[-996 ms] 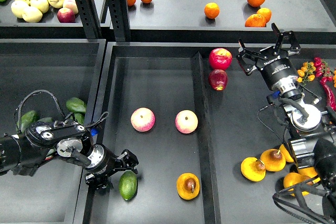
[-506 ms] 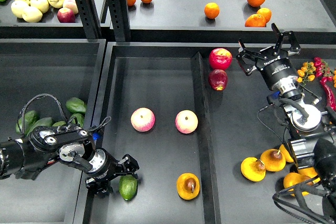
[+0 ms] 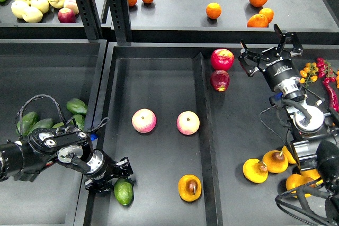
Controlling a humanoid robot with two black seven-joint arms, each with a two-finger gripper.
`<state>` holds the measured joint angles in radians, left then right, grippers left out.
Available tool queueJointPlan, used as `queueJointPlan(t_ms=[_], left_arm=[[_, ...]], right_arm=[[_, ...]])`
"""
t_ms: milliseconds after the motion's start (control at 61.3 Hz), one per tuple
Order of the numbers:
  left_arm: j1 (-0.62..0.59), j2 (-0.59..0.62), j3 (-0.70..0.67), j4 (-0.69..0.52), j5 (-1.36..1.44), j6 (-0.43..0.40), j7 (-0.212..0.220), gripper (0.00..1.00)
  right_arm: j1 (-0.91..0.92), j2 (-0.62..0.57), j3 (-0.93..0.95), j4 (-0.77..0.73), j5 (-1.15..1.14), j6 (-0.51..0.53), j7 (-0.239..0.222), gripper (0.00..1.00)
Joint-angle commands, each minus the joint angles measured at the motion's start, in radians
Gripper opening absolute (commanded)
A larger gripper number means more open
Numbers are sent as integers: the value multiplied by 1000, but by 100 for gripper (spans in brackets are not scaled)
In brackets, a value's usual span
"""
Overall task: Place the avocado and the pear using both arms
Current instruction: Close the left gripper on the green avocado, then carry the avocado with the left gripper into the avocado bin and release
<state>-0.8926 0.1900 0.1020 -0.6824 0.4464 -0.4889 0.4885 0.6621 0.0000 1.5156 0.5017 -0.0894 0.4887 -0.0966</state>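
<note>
The avocado (image 3: 123,192) is held just off the floor of the middle tray (image 3: 159,78), near its front left corner. My left gripper (image 3: 113,175) is closed on the upper end of the avocado, holding it. The pear (image 3: 189,188) lies in the same tray near the front right, stem end up. My right gripper (image 3: 267,48) is open and empty, raised over the back of the right tray, right of two red apples (image 3: 222,59).
Two pink-yellow apples (image 3: 144,120) (image 3: 188,123) lie mid-tray. More avocados (image 3: 77,106) sit in the left tray, more pears (image 3: 255,170) in the right tray by my right arm. Oranges (image 3: 213,10) and pale fruit (image 3: 29,5) sit on the back shelf. A ridge (image 3: 200,109) divides the trays.
My left gripper has moved slightly to the left and down, with the avocado. The avocado has shifted slightly down-left and is held by my left gripper. The right arm has not moved.
</note>
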Motion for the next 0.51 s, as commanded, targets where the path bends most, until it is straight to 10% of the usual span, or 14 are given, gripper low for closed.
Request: queueJointPlan(t_ms=[0, 490], left_arm=[[8, -12, -30, 30, 28, 0, 0, 50], [-55, -7, -62, 37, 17, 0, 0, 48]], right_arm=[[-1, 0, 0, -2, -1, 0, 0, 99], [-4, 0, 2, -2, -1, 0, 0, 99]])
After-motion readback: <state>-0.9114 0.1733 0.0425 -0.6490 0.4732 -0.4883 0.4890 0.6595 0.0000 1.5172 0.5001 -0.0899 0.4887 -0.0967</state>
